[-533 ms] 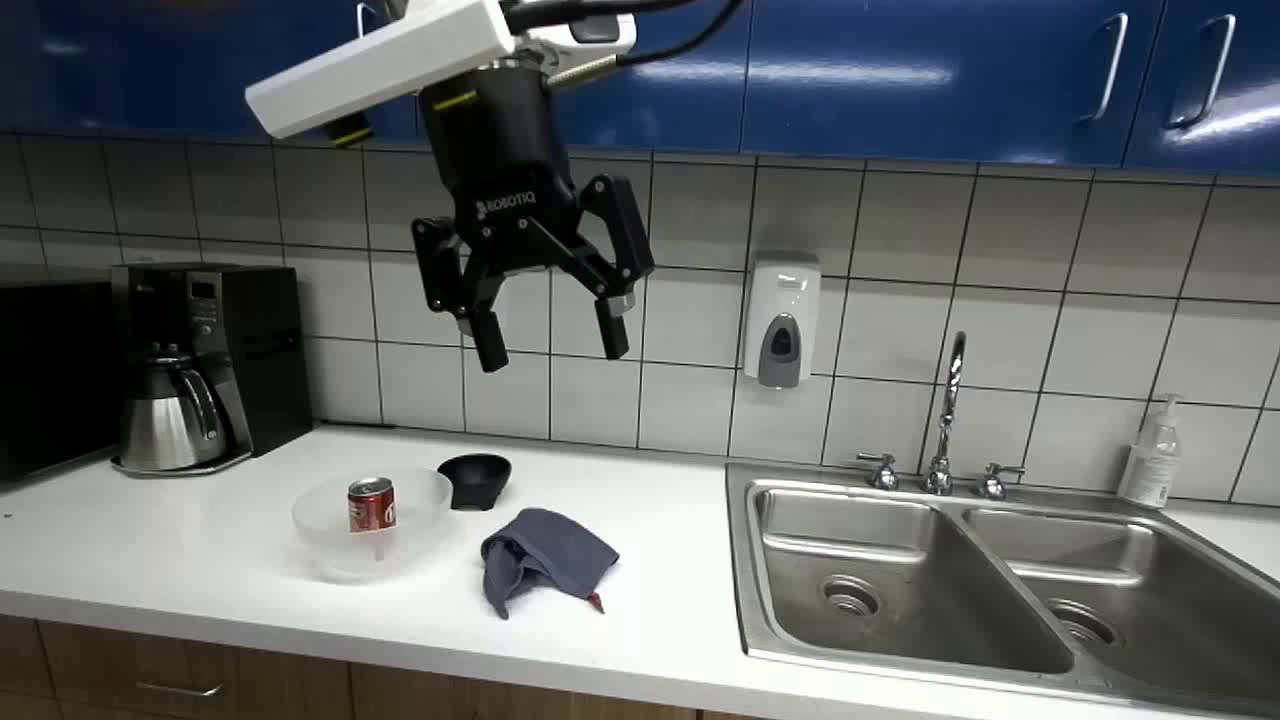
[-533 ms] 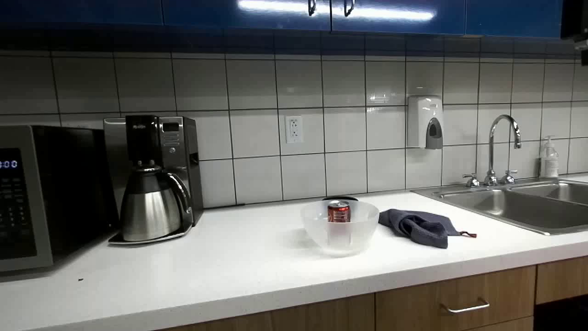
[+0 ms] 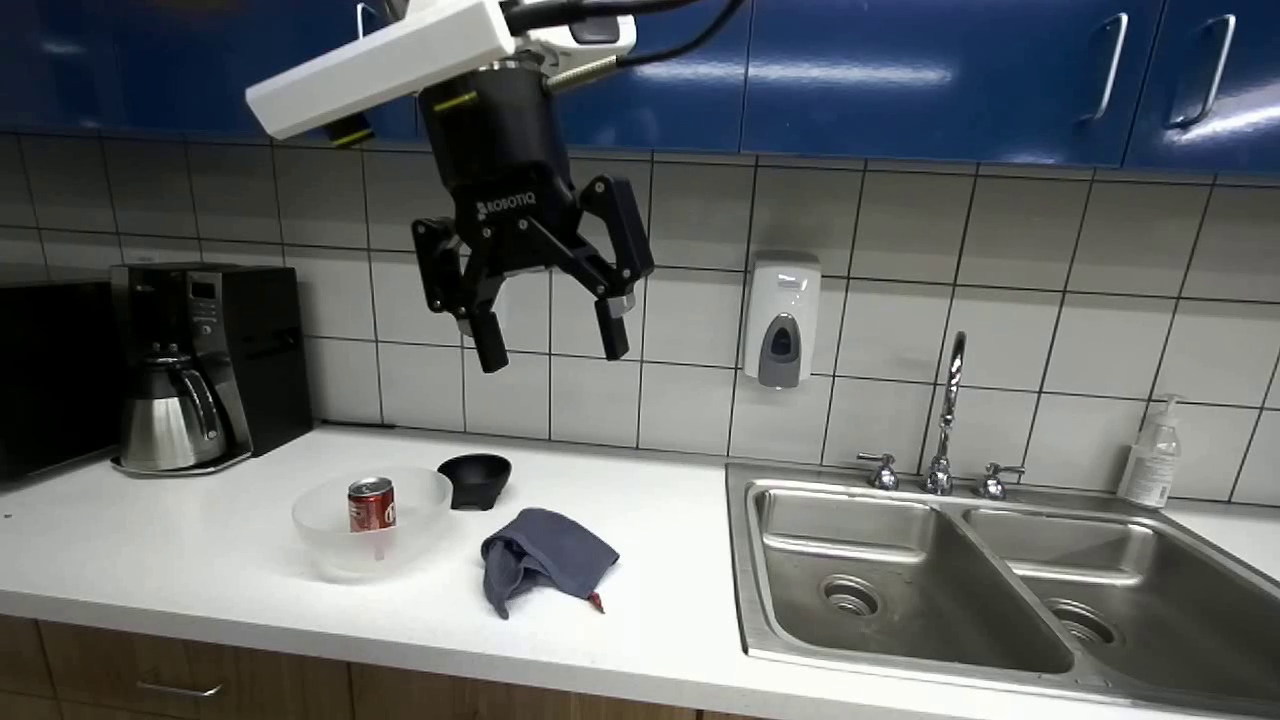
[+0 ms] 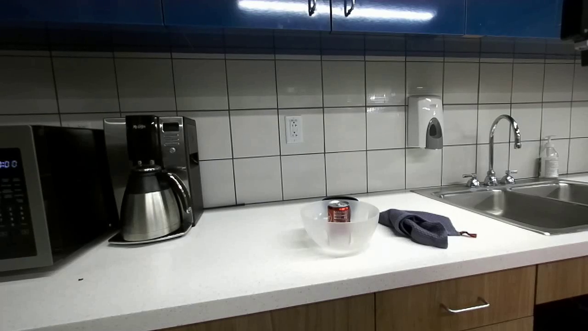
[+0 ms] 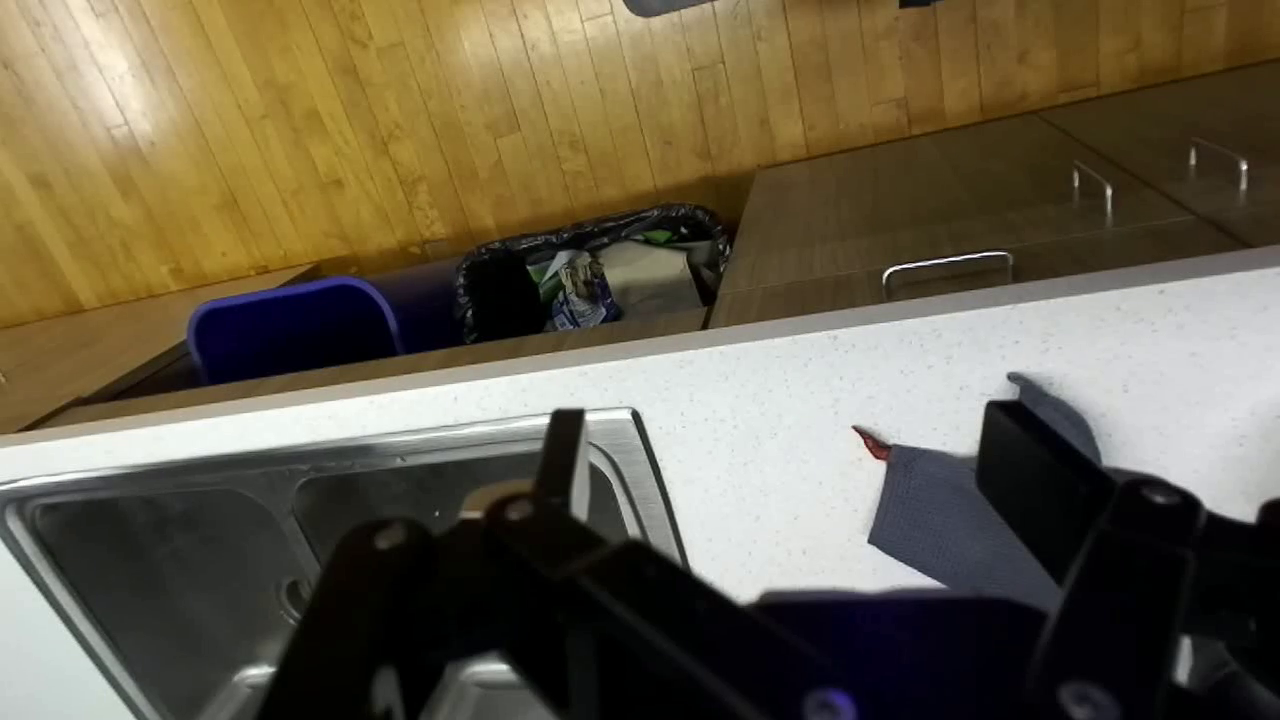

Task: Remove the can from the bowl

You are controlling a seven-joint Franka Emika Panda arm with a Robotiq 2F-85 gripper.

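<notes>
Two fingers [image 3: 490,342] of my gripper [image 3: 554,360] stand spread in an exterior view, a wide gap between them, high above the white counter [image 3: 230,570]. Lower down, the red can [image 3: 372,508] stands upright inside the translucent bowl [image 3: 325,540]. A small black cup [image 3: 470,470] sits just beside the bowl, and a gray-blue cloth [image 3: 570,550] lies between the bowl and the steel sink [image 3: 742,590].

In an exterior view, a coffee maker [image 4: 174,151] stands between the microwave [image 4: 73,193] and the bowl; the can's silvery top shows within the bowl's rim. A dark shape [image 4: 574,23] is cut off at the upper right; it may be part of me, though I cannot be sure.

In the wrist view my fingers loom dark and well apart, one in front of the cloth, one in front of the sink. Past the counter's edge stand a blue bin [image 5: 330,290] and a black-lined bin [image 5: 475,290].
</notes>
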